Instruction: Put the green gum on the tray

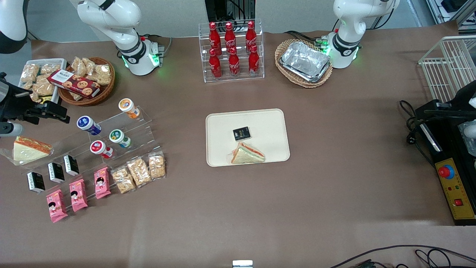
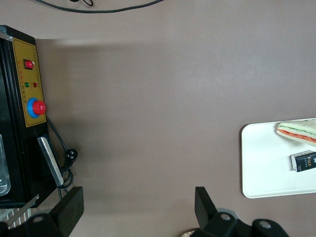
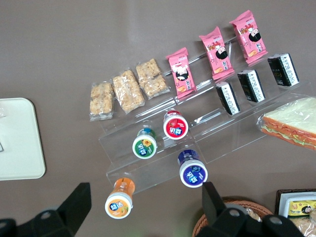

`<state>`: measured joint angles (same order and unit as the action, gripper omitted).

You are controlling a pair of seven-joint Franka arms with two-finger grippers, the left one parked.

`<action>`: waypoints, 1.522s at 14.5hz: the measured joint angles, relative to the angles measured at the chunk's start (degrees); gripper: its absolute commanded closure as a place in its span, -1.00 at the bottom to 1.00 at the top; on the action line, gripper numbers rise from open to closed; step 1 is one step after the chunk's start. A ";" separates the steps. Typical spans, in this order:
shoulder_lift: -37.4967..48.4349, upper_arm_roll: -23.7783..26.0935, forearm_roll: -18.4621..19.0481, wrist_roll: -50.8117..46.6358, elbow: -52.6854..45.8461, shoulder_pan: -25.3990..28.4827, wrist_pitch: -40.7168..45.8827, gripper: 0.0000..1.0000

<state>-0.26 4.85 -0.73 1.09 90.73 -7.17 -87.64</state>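
Observation:
The green gum (image 1: 119, 138) is a small white bottle with a green cap, lying on a clear acrylic step stand (image 1: 143, 128) among orange (image 1: 128, 107), blue (image 1: 88, 124) and red (image 1: 100, 149) capped bottles. It also shows in the right wrist view (image 3: 144, 144). The cream tray (image 1: 266, 124) lies mid-table, holding a sandwich (image 1: 247, 154) and a small black packet (image 1: 241, 133); its corner shows in the right wrist view (image 3: 17, 148). My right gripper (image 1: 55, 112) hangs high over the working arm's end of the table, open and empty (image 3: 143, 207), above the orange and blue bottles.
Pink snack packs (image 1: 78, 195), black packets (image 1: 55, 172), cracker bags (image 1: 138, 172) and a wrapped sandwich (image 1: 29, 149) lie around the stand. A cookie basket (image 1: 87, 82), a cola rack (image 1: 231, 50) and a foil-tray basket (image 1: 305, 62) stand farther from the front camera.

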 measured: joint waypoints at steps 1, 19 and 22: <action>0.26 0.06 -0.01 0.00 0.00 0.01 0.00 -1.00; 5.27 0.85 -0.83 0.32 20.83 0.96 -15.00 -1.00; 6.60 1.12 -0.83 0.32 27.20 1.14 -20.21 -1.00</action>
<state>6.34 5.96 -1.57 1.41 117.93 -6.03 -107.85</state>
